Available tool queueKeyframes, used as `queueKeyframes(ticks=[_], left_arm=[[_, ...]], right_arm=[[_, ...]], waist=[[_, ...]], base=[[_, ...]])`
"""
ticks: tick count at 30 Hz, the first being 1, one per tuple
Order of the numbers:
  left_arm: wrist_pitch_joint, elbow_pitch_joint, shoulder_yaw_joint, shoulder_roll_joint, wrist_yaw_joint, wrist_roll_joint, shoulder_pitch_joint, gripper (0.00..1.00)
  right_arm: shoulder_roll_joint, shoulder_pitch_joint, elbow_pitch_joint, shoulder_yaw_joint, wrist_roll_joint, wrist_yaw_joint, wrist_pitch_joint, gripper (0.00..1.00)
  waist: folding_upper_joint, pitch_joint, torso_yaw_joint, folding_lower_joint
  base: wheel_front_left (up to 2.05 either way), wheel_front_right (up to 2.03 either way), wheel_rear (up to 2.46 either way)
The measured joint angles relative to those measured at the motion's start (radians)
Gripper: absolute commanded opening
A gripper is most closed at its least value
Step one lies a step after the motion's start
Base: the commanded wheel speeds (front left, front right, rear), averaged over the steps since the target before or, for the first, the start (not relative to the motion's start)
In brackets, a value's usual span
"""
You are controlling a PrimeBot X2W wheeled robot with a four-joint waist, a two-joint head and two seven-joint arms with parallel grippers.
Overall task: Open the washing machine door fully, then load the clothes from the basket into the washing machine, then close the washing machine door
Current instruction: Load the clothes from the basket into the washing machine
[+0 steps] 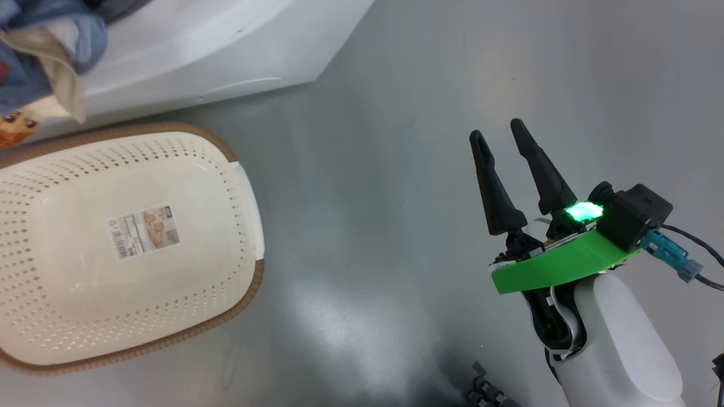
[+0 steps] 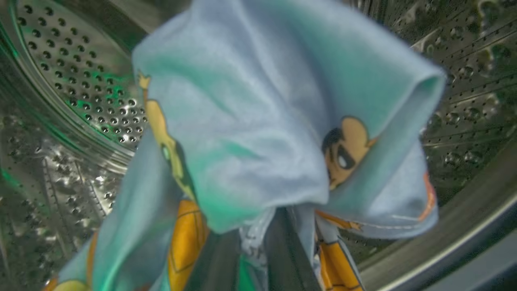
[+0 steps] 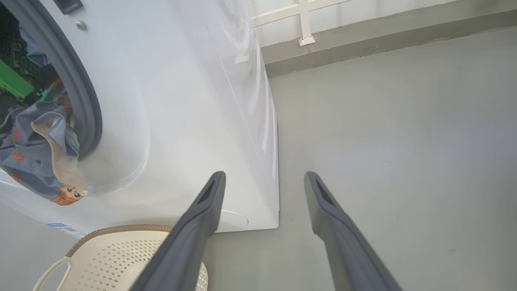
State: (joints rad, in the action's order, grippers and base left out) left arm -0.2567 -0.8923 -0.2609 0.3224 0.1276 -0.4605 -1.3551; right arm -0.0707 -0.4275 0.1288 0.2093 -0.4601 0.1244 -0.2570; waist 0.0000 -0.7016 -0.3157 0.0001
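A: Reaching into the drum [image 2: 72, 72] with the left claw [image 2: 254, 242]?
B: Reaching well in, yes. Clamping together on the clothes [image 2: 250, 121], holding blue bear-print cloth bunched over both fingers [image 2: 287, 252], with perforated steel curving all around.
A: And holding the right claw [image 1: 496, 130] where?
B: Hovering high over the floor [image 1: 396, 85], off to the right of the washer [image 1: 198, 51] and well apart from the basket [image 1: 198, 271]. Pointing forward, leaning slightly left, with the pale forearm [image 1: 622, 339] rising from the lower right corner. Holding both long fingers wide apart, gripping nothing.
A: Seeing clothes anywhere else?
B: Spilling over the gasket [image 3: 87, 101] at the washer's mouth, dangling a cream lining and a bear face down the white front.
A: And finding the basket where?
B: Resting on the floor just below that hanging cloth, near the washer's front, showing a sticker [image 1: 144, 230] on its bottom.
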Motion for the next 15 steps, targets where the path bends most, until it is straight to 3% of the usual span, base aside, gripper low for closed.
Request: queueKeyframes(ticks=[6, 10, 13, 15], left_arm=[[0.000, 0.184, 0.112, -0.002, -0.001, 0.071, -0.049, 0.00], [-0.001, 0.144, 0.144, -0.018, -0.001, 0.098, -0.031, 0.00], [-0.001, 0.063, 0.146, -0.028, -0.001, 0.106, -0.004, 1.00], [-0.001, 0.024, 0.146, -0.033, -0.001, 0.106, 0.000, 1.00]], right_arm=[[0.007, -0.003, -0.006, 0.000, 0.000, 0.000, 0.000, 1.00], [0.008, -0.003, -0.002, 0.001, 0.000, 0.000, 0.000, 1.00], [0.009, -0.004, 0.003, 0.003, 0.000, 0.000, 0.000, 1.00], [0.010, -0.004, 0.006, 0.003, 0.000, 0.000, 0.000, 1.00]], waist=[[0.0000, -0.024, -0.025, 0.0000], [0.0000, -0.019, -0.030, -0.0001], [0.0000, -0.008, -0.026, 0.0000], [0.0000, -0.002, -0.022, -0.0001]], base=[[0.00, 0.00, 0.00], [0.00, 0.00, 0.00], [0.00, 0.00, 0.00], [0.00, 0.00, 0.00]])
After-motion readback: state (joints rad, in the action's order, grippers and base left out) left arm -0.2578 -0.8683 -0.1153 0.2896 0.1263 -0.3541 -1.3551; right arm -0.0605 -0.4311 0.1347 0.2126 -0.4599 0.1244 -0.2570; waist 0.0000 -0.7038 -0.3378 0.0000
